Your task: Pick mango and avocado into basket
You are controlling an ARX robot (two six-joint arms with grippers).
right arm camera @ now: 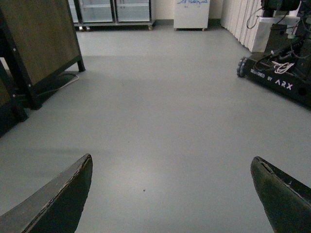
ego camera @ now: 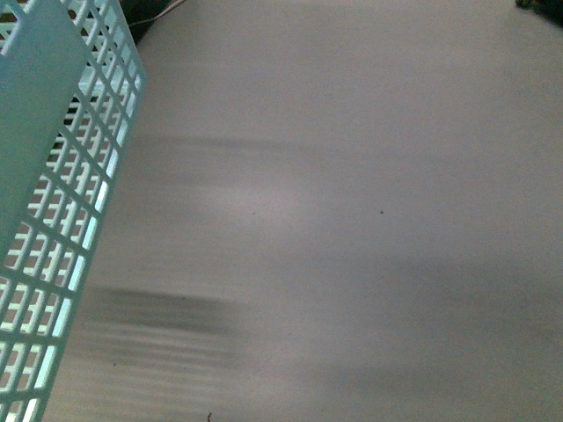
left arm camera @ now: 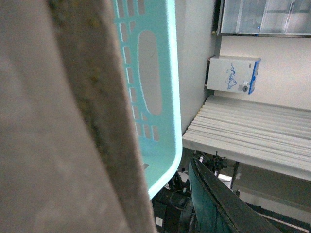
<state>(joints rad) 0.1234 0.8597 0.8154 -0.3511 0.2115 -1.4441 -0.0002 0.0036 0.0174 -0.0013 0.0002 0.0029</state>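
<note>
The light teal basket (ego camera: 53,202) fills the left edge of the front view, its slotted grid wall hanging over grey floor. In the left wrist view the basket's wall and rim (left arm camera: 155,97) run close beside the camera, and a blurred brown ribbed handle (left arm camera: 63,145) covers the near side. My left gripper is shut on the basket; only one dark finger (left arm camera: 218,204) shows. My right gripper (right arm camera: 172,194) is open and empty, its two dark fingertips wide apart over bare floor. The mango and the avocado are out of view.
Grey floor (ego camera: 352,220) fills the front view. The right wrist view shows a wooden panel on a black frame (right arm camera: 39,43), glass-door cabinets (right arm camera: 114,10), a white unit (right arm camera: 192,13) and a black ARX base (right arm camera: 277,73) with cables.
</note>
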